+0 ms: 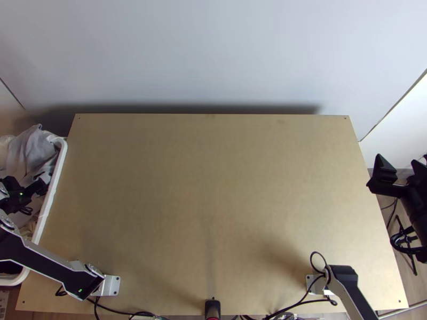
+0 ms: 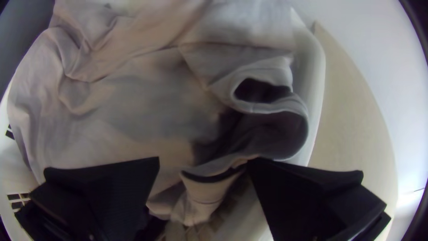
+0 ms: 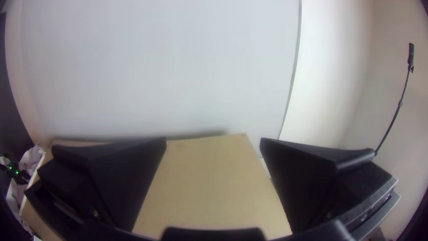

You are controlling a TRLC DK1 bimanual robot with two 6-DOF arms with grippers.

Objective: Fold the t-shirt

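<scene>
This looks like a robotics lab: arms (image 1: 42, 264) mounted at a wooden table (image 1: 213, 181).

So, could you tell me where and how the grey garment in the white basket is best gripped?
By the curled edge of the garment near the basket's rim, I'd say, coming from above: it loops up, so should pinch easily, while the rest lies bunched.

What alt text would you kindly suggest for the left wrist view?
Bunched pale cloth lies in a white basket, one edge looping open near the rim, with the left gripper over it, fingers open. The light wooden table is beside the basket.
</scene>
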